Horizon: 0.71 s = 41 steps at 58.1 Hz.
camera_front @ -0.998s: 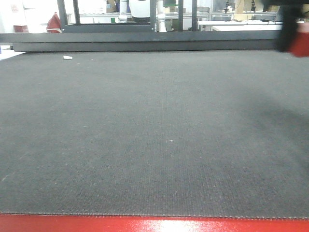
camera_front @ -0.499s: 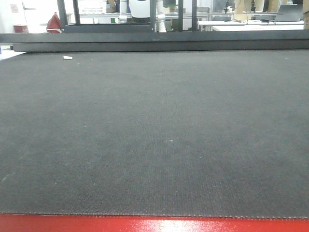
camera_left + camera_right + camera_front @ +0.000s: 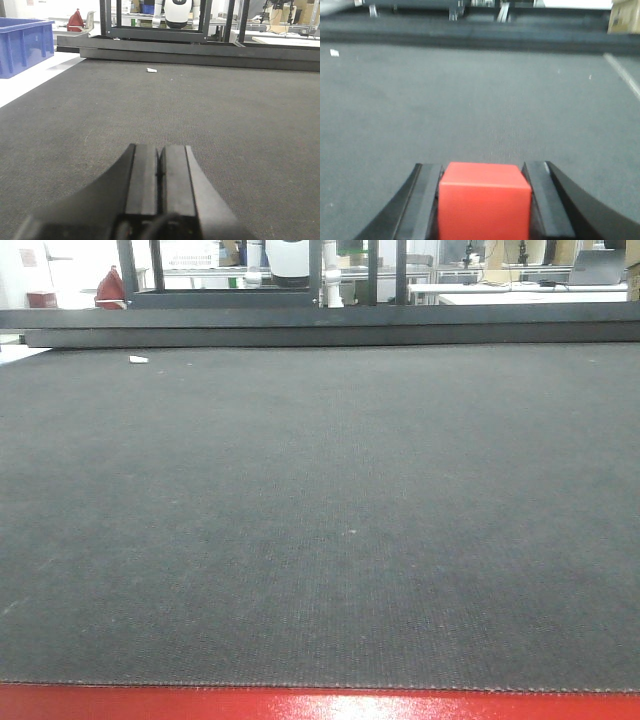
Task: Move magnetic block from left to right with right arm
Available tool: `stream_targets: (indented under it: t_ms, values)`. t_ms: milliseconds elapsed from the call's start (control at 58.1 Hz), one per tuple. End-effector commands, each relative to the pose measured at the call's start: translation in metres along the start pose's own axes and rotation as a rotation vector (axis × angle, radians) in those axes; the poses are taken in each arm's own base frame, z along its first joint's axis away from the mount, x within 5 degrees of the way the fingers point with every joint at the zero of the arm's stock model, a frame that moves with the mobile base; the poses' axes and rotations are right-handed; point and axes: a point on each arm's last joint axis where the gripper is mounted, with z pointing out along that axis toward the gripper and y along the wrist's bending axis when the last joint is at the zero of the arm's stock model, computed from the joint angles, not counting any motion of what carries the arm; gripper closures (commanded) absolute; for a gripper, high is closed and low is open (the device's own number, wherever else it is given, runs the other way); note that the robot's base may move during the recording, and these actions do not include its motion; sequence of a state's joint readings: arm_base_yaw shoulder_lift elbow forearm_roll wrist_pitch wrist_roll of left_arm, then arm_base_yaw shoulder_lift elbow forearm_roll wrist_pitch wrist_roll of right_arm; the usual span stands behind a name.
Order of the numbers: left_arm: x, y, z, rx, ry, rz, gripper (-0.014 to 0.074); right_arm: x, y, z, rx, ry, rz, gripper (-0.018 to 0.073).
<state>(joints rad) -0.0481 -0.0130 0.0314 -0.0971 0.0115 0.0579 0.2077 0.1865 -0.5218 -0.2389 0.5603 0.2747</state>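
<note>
Pinching the small matte red cube (image 3: 484, 205) between its dark fingers (image 3: 426, 200), the black right gripper (image 3: 482, 171) hangs over the dark grey woven mat (image 3: 320, 520) that covers the tabletop. The cube fills the gap between the two fingers, its top and front face turned toward the wrist camera. Whether it touches the mat beneath, I cannot tell. The black left gripper (image 3: 159, 150) sits low over the same mat with its fingers (image 3: 142, 180) pressed together, nothing between them. A tiny white scrap (image 3: 151, 70) lies on the mat near its far edge, just before the dark metal frame (image 3: 200, 50). A blue plastic crate (image 3: 22, 45) stands beyond the mat's left side, a brown cardboard box (image 3: 624, 17) shows at the far right, and a glossy red strip (image 3: 320, 705) runs along the near edge.
</note>
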Motion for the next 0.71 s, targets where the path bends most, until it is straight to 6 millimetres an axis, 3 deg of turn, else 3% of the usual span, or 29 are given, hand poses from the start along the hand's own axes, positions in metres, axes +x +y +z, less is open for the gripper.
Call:
stream_targets:
  t_ms: [0,688]
  values:
    - [-0.0058,0.0006,-0.001,-0.005,-0.093,-0.011,0.0722,-0.015,0.0008,-0.0038,-0.004,-0.106,-0.033,0.0361]
    - [-0.0058,0.0006,-0.001,-0.005,-0.093,-0.011,0.0722,-0.0148,0.0008,-0.0038,-0.004,-0.103,-0.033,0.0361]
